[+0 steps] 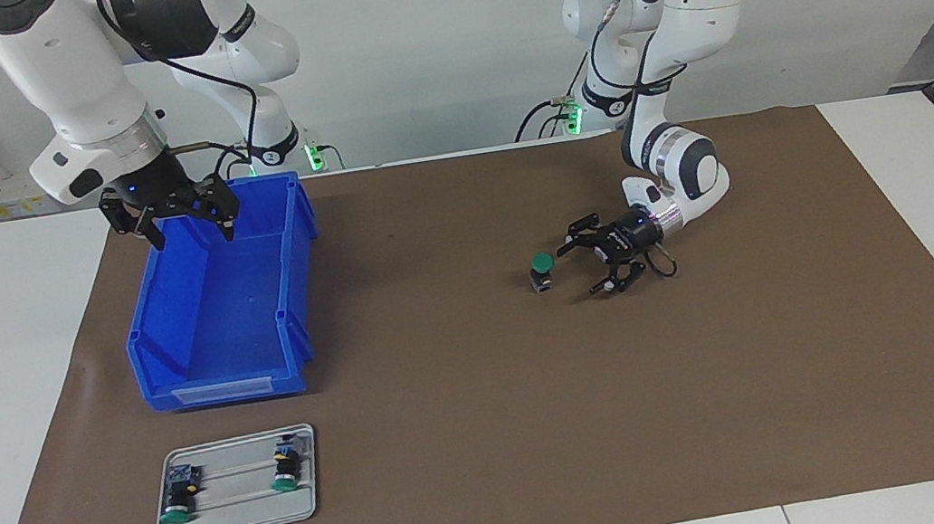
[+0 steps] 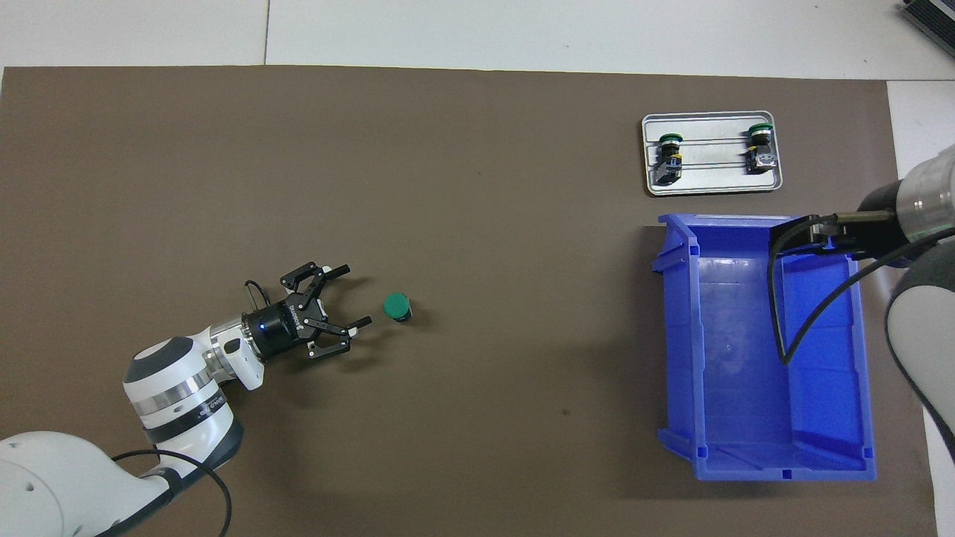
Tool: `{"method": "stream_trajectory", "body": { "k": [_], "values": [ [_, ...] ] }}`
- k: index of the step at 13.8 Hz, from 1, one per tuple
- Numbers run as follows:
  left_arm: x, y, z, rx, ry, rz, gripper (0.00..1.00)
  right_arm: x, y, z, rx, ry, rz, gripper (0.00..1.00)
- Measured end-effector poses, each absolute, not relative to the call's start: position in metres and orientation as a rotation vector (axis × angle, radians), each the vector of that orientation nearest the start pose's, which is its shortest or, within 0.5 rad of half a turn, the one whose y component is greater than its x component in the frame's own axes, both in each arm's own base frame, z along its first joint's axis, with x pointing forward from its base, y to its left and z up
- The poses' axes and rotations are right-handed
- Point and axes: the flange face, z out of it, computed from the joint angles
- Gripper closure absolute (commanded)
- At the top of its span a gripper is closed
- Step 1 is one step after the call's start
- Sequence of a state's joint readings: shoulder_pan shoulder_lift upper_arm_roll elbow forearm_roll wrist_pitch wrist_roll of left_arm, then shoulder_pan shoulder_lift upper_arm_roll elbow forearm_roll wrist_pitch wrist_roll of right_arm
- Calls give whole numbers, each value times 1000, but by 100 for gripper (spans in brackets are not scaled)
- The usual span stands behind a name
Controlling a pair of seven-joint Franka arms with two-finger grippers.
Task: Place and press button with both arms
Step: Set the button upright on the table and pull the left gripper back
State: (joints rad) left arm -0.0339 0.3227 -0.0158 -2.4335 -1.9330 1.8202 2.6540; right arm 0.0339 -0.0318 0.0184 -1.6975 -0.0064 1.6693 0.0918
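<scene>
Now the button (image 1: 541, 270) is seen standing upright, green cap up, at frame centre on the tabletop (image 1: 492, 441); the left pincer (image 1: 591, 263) lies just beside it, fingers apart, nearer than the right pincer (image 1: 188, 230), also apart, over the blue bin (image 1: 217, 370).

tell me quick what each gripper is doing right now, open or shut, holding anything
Left gripper: open, empty, beside the small green-capped push button.
Right gripper: open, empty, over the blue plastic bin.
</scene>
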Motion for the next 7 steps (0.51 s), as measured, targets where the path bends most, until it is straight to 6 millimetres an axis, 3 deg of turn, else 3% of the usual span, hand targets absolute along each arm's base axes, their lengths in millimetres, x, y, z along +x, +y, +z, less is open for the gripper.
{"method": "stream_trajectory", "body": {
  "k": [3,7],
  "values": [
    [495,-72,209,1686,-892,1293,0,550,28,591,-3148,61,-6,0],
    [563,-55,270,1841,-862,1170,0,550,28,591,-3148,61,-6,0]
  ]
}}
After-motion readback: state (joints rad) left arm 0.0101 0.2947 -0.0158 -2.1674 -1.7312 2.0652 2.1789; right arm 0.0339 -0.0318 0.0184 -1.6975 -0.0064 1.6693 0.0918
